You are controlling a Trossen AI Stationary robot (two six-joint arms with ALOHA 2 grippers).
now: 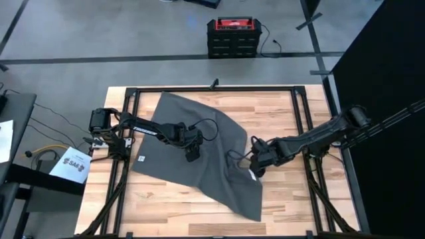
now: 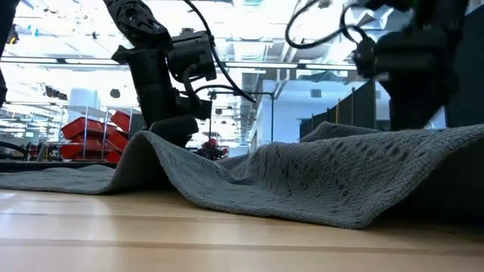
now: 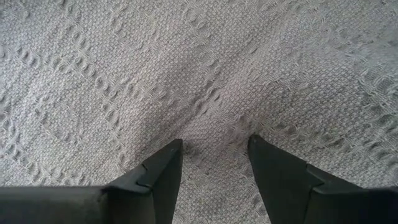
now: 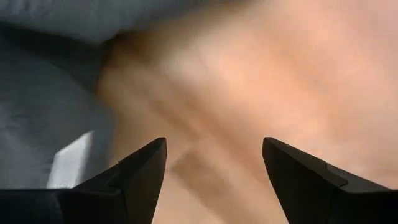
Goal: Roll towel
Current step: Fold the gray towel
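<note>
Two arms: both are low over the table (image 1: 166, 212), one on each side of the cloth.
Towel (image 1: 199, 153): big, dark grey, lying crooked in the middle of the table. Its near corner points to 5 o'clock. It is bumpy, not flat, and not rolled yet.
Right gripper (image 1: 255, 170): at 3 o'clock, by the towel's right edge. Its fingers are spread wide with bare wood between them. I think it is there to grab that edge.
Left gripper (image 1: 192, 154): at 9 o'clock, pressed down on the towel's middle. Its fingers (image 3: 158, 177) are apart, with a little ridge of cloth between them. I think it is about to pinch the cloth.
Red and black box (image 1: 233, 37): far off at 12 o'clock, on the floor.
</note>
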